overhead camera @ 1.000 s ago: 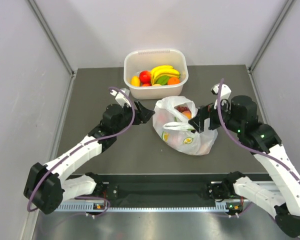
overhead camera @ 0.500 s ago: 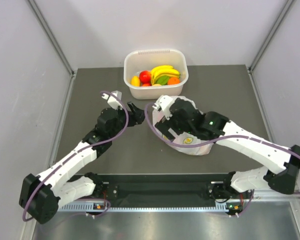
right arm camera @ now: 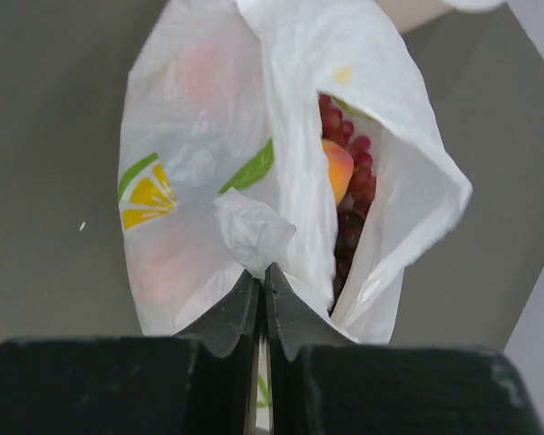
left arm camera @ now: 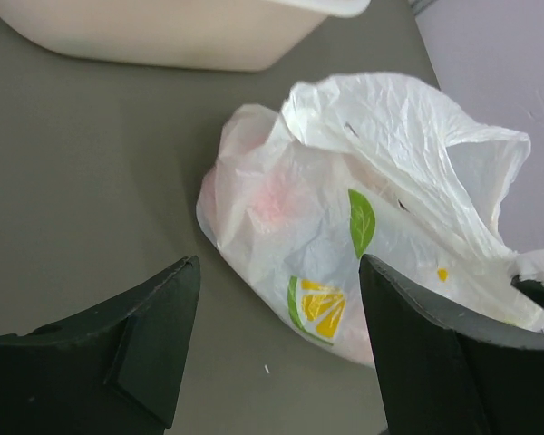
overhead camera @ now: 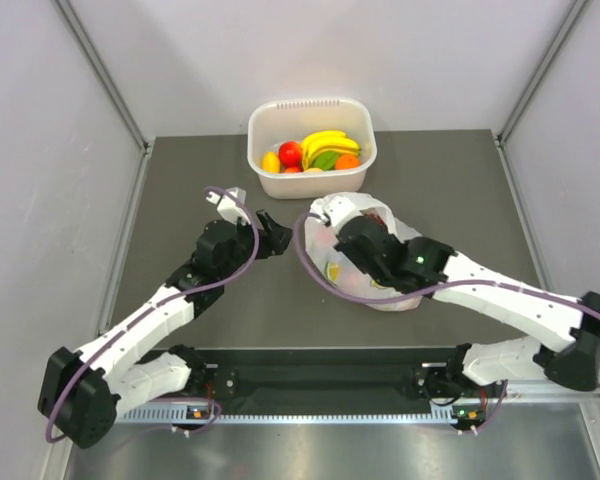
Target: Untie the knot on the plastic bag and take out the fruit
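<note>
Frame centre: right gripper (right arm camera: 261, 283) clamps a fold of the plastic bag (right arm camera: 199, 118) | left gripper (left arm camera: 279, 267) gapes empty alongside | film looks flimsy, slippery: grip bunched folds; fruit (right arm camera: 337, 169) likely rolls.

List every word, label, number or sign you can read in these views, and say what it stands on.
No readable text in any view.
plastic bag: only a printed lemon slice and green leaf, with no lettering visible.
white tub: plain, with no label visible.
</note>
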Controlling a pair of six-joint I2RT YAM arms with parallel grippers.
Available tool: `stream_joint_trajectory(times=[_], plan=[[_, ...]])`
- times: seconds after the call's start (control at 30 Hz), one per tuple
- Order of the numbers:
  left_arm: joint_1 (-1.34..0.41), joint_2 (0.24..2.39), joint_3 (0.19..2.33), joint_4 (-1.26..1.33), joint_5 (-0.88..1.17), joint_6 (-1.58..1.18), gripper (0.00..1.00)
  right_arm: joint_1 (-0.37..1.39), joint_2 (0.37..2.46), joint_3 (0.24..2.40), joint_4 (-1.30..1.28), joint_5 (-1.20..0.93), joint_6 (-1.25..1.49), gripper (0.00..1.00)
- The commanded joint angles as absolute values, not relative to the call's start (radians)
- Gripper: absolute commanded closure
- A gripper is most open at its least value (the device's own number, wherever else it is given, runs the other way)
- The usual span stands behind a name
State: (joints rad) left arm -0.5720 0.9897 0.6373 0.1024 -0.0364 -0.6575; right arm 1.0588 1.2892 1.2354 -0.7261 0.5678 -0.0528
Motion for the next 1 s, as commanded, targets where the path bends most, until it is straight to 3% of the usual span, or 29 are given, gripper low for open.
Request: stream_joint_trajectory(times=[0.0, 0.23, 0.5, 0.73, 0.97], plan=[[-0.574, 1.04, 0.705, 0.17, 0.063, -0.679, 0.25, 1.063, 1.077, 1.164, -0.683, 0.664, 0.107, 1.0], [-0.679, 1.167, 0.837, 0.199, 0.084, -0.801, 0.25, 1.057, 0.68, 0.957, -0.624, 0.677, 0.331, 1.0], [-0.877, 1.337, 1.021, 0.163, -0.079, -0.934, 0.21, 1.055, 0.641, 0.874, -0.603, 0.614, 0.373, 1.0], [-0.934, 1.436, 1.118, 0.106, -0.126, -1.009, 0.09, 1.054, 0.629, 0.841, -0.568, 0.575, 0.368, 1.0], [-0.936, 1.508, 1.167, 0.026, -0.106, -1.048, 0.09, 1.055, 0.603, 0.827, -0.568, 0.583, 0.361, 1.0]])
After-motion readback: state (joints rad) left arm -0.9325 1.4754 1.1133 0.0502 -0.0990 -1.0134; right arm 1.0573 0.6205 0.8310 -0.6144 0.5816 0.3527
